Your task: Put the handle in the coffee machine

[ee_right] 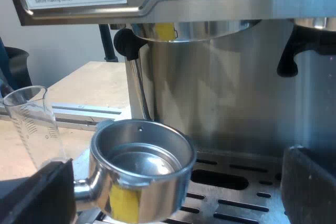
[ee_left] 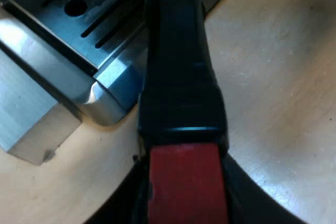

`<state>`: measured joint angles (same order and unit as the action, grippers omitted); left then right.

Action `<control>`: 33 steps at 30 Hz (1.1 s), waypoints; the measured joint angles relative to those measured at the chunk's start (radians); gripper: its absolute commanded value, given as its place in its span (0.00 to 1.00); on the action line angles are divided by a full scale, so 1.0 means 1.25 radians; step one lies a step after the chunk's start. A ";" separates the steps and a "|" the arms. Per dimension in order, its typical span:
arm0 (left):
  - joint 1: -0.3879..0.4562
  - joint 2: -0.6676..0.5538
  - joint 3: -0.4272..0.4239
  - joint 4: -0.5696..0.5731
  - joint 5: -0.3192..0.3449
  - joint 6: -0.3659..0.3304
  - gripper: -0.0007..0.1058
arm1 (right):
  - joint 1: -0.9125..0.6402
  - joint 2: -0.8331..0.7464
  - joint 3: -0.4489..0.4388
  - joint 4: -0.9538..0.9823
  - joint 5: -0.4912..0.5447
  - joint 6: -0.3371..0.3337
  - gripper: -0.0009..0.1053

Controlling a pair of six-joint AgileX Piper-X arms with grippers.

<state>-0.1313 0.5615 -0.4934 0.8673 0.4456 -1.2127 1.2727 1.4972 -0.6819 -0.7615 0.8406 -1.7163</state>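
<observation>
- The left pincer (ee_left: 184, 203) is clamped on the red end of the handle (ee_left: 178, 77), a finger against each side.
- The handle's metal cup (ee_right: 142, 171) hangs level over the drip tray (ee_right: 236, 182), below the brew head (ee_right: 194, 27) and offset toward the steam pipe (ee_right: 134, 77).
- The right pincer (ee_right: 170, 192) is spread wide and holds nothing.
- To my eye, the cup needs centring under the brew head first, then a straight, level lift until it seats, then a firm sideways swing to lock.
- Keep clear of the steam pipe, and of the measuring glass (ee_right: 31, 124) on the table (ee_right: 89, 85).
</observation>
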 measured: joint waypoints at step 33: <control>0.164 0.238 -0.095 -0.002 0.243 0.246 0.01 | 0.000 0.000 0.000 0.000 0.000 0.000 0.76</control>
<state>0.0731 0.8585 -0.6124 0.8645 0.7493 -0.9055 1.2727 1.4972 -0.6819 -0.7615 0.8406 -1.7163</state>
